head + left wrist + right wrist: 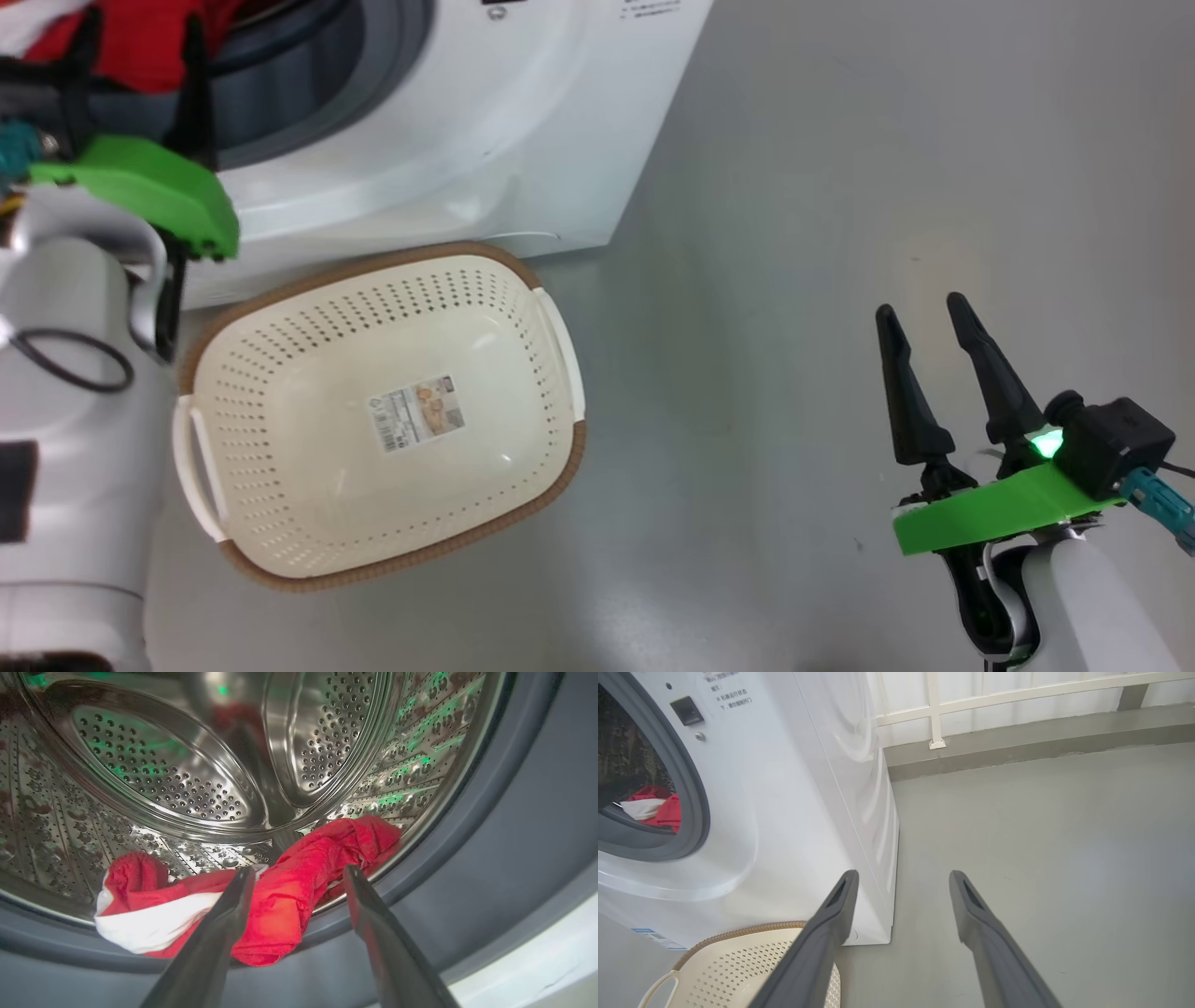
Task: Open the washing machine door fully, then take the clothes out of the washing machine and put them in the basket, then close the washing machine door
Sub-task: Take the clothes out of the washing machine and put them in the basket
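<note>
The white washing machine (pixel 439 140) stands with its mouth uncovered; its door is out of view. Red clothes (pixel 308 858) with a white band lie at the front lip of the steel drum (pixel 187 770), partly over the grey rubber ring (pixel 490 858). My left gripper (pixel 300 870) is open at the drum mouth, its two fingers on either side of the red bundle. In the head view the left gripper (pixel 143 37) points into the opening at the clothes (pixel 140 51). The cream basket (pixel 280 373) sits on the floor below the opening and holds nothing. My right gripper (pixel 921 308) is open, off to the right.
The right gripper (pixel 903 873) hangs over bare grey floor (pixel 1041 835) beside the machine's side panel (pixel 859 788). A white railing and a low kerb (pixel 1017 732) run along the back. The basket rim (pixel 738 933) touches the machine's base.
</note>
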You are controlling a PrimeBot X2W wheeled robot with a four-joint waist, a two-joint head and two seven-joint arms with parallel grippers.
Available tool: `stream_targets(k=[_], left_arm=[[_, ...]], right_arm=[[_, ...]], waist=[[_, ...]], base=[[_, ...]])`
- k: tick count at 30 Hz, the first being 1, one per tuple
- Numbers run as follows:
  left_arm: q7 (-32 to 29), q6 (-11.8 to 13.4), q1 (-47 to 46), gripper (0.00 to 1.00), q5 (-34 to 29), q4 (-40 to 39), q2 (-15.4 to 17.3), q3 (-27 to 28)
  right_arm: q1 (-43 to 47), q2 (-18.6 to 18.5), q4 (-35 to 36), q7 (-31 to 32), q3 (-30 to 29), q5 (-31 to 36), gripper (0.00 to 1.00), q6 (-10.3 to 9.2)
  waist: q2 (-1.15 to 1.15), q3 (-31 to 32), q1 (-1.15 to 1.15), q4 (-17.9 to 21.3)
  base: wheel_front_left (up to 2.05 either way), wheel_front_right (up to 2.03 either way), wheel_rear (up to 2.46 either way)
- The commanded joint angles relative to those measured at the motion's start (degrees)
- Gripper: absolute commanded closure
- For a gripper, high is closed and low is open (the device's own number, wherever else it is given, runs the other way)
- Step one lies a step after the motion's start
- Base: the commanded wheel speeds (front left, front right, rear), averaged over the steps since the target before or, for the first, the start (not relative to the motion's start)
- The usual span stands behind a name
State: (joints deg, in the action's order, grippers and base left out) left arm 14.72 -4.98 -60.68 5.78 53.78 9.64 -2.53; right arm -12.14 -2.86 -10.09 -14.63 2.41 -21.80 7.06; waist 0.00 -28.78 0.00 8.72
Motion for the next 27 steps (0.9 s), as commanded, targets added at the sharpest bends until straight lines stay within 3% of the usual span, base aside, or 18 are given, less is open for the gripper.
stream_targets(k=[1, 12, 21, 27], left_arm=[[0.3, 0.6, -1.3, 0.0, -0.8, -0.6, 2.8, 0.7], [0.3, 2.7, -12.1, 0.0, -5.3, 9.5, 7.3, -3.1], [0.2, 1.5, -17.5, 0.0, -6.2, 16.6, 9.9, -5.2], [-1.4, 2.5, -19.0, 0.0, -6.9, 18.8, 11.4, -6.4]], right_arm=[[-0.4, 0.0, 1.5, -0.4, 1.4, -1.2, 0.0, 0.43], [-2.3, 0.0, 2.0, -0.4, 5.2, -3.0, 0.0, 0.43], [-3.3, 0.0, 2.5, -0.4, 6.6, -4.0, 0.0, 0.43], [-3.8, 0.0, 2.5, -0.4, 6.8, -4.3, 0.0, 0.43]], waist=[[0.0, -1.6, 0.0, 1.6], [0.0, -6.0, 0.0, 5.2], [0.0, -8.4, 0.0, 6.8], [0.0, -8.7, 0.0, 7.1]], base=[[0.0, 0.0, 0.0], [0.0, 0.0, 0.0], [0.0, 0.0, 0.0], [0.0, 0.0, 0.0]])
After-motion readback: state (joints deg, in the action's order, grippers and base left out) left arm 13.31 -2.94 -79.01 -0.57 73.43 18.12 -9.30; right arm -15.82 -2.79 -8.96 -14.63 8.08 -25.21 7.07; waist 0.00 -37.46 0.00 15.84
